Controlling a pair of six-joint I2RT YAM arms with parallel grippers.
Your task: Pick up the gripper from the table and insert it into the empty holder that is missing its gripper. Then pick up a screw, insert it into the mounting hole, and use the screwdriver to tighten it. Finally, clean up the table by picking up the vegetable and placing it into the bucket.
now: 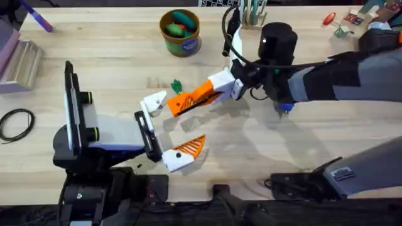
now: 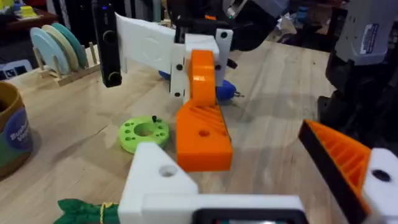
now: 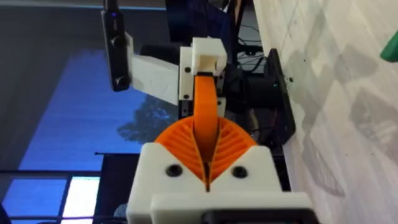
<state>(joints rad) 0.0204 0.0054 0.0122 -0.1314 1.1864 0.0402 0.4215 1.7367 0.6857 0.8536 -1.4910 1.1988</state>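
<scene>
My right gripper reaches in from the right, shut on the orange gripper. In the right wrist view its ribbed pads pinch a narrow orange strip. The piece's end meets the bare white holder of my left gripper, which stands wide open; its other finger carries an orange pad. The dark-green vegetable lies just beyond the grippers, on the side toward the brown bucket. The blue screwdriver rests on the table behind the held piece, partly hidden by it.
A green ring-shaped disc sits on the table close beside the held piece. A rack of plates stands at the back, a purple pen at the far left, and a black cable loop near the left edge.
</scene>
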